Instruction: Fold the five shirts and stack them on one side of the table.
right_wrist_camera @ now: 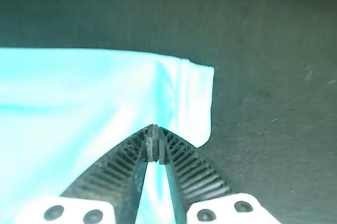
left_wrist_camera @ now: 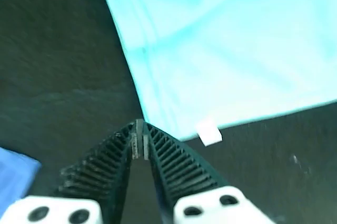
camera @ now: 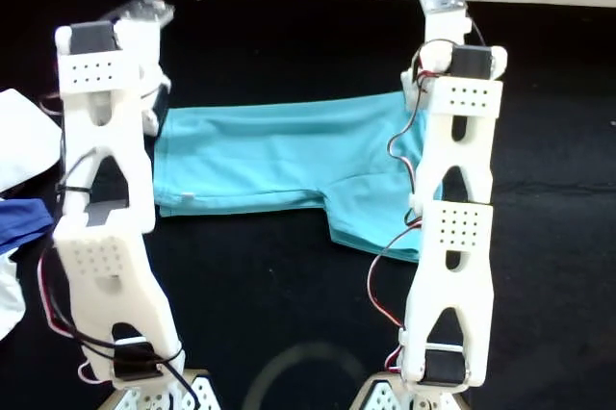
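Left wrist view: left pincer (left_wrist_camera: 138,141) clenched, tips meeting right at the hem corner of the teal shirt (left_wrist_camera: 226,50); cannot tell whether any cloth is caught. Just beside the tips, a small white tag (left_wrist_camera: 209,133) sits on the hem, with no legible writing. Beyond the tips the shirt spreads flat on the black tabletop (left_wrist_camera: 63,66). Right wrist view: right pincer (right_wrist_camera: 152,148) also clenched, tips over the fabric just short of a sleeve hem; grip likewise unconfirmed. Risk, judged: a thin edge bite may slip on lifting, one corner drops, the fold goes skewed. Uneven pull between the arms would bunch the cloth.
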Robot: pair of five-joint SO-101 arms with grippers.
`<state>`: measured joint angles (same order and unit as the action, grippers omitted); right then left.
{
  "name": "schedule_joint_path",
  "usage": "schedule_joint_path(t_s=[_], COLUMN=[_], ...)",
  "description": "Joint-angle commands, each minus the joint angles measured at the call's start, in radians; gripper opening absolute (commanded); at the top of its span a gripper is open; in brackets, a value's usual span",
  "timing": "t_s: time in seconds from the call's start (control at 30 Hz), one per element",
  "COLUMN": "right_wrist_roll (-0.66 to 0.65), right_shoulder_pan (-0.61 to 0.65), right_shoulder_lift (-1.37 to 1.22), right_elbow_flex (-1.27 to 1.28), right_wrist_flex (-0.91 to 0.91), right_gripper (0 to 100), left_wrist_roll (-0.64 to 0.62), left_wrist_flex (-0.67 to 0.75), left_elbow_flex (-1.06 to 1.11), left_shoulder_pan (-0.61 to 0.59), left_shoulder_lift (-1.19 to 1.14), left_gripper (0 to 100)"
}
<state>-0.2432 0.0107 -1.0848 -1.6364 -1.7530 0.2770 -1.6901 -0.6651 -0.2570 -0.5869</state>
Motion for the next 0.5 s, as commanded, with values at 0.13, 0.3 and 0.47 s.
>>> schedule_joint_path(t_s=[0.13,0.3,0.47], right_wrist_roll=[0.0,0.0,0.0], right_shoulder_pan=[0.002,0.004,0.01], right_shoulder_lift=[0.34,0.484,0.567], right_elbow_flex=[0.289,0.486,0.618], right_wrist_flex=[-0.013,-0.01,-0.01], right_gripper=[0.9,0.9,0.9], left_wrist_roll=[0.008,0.008,0.008], left_wrist_flex=[0.334,0.425,0.542], left_elbow_flex=[0.538,0.74,0.92], left_shoulder_pan=[0.007,0.007,0.002], left_shoulder_lift=[0.191,0.302,0.377], left_gripper=[1,1,1])
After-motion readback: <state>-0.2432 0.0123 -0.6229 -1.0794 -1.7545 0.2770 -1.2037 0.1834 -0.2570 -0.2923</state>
